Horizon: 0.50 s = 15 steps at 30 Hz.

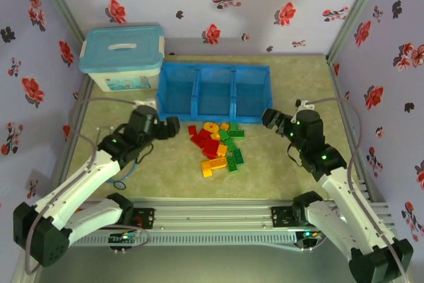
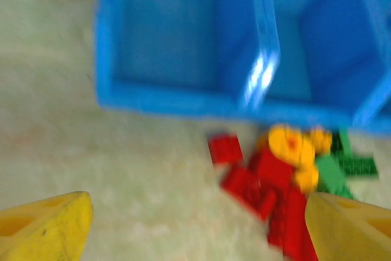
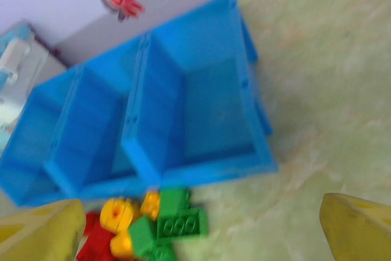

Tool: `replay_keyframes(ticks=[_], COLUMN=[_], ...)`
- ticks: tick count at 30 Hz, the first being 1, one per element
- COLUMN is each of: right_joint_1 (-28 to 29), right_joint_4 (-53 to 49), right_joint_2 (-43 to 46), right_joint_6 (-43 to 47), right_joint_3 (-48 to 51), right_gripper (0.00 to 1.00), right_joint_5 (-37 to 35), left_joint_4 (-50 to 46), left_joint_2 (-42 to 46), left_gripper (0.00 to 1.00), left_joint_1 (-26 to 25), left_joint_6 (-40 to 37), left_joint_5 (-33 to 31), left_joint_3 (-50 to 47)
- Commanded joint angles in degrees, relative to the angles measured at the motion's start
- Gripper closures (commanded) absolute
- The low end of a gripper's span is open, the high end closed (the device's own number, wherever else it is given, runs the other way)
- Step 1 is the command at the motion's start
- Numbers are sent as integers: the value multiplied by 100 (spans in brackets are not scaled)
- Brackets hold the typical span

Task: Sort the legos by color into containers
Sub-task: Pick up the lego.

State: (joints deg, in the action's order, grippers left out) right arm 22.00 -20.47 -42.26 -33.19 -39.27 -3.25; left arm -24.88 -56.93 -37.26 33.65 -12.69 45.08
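Observation:
The legos (image 1: pixel 217 147) lie in one pile on the mat just in front of the blue tray (image 1: pixel 213 119), whose three side-by-side compartments are the containers. Red bricks (image 1: pixel 202 140) sit on the pile's left, a yellow ring (image 1: pixel 211 128) at its top, green bricks (image 1: pixel 233 157) on its right. All the bricks I see lie outside the tray. My left gripper (image 1: pixel 173 126) hovers left of the pile, open, with red bricks (image 2: pixel 263 178) near its right finger (image 2: pixel 354 227). My right gripper (image 1: pixel 268 118) hovers to the pile's right, open, a green brick (image 3: pixel 180 224) ahead of it.
A white storage box with a teal lid (image 1: pixel 122 57) stands at the back left, touching the tray's left end. Flowered walls close in the mat on three sides. A rail (image 1: pixel 212 217) carrying the arm bases runs along the near edge.

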Motion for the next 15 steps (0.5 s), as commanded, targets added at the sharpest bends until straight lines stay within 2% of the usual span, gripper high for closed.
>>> replay_keyframes(ticks=[1, 4, 6, 9, 13, 15], right_joint_1=[683, 1298, 1654, 1959, 2164, 2261], right_joint_4=[-811, -990, -1079, -1126, -829, -704], right_joint_2=[174, 184, 214, 268, 235, 240], right_joint_6=[-548, -792, -1016, -1374, -1887, -2000], right_joint_3=[175, 251, 371, 597, 1022, 1153], right_gripper=[4, 8, 8, 17, 26, 28], right_joint_5=[-113, -593, -951, -1246, -978, -922], left_joint_4=[-339, -232, -141, 63, 198, 227], left_joint_2=[-212, -604, -871, -1373, -2031, -2271], left_gripper=[14, 22, 23, 26, 32, 34], left_joint_1=[-479, -903, -1217, -1535, -1807, -1862], left_joint_6=[553, 615, 633, 696, 655, 688], left_joint_5=[-14, 65, 44, 47, 58, 55], left_joint_3=[-226, -196, -108, 26, 334, 475])
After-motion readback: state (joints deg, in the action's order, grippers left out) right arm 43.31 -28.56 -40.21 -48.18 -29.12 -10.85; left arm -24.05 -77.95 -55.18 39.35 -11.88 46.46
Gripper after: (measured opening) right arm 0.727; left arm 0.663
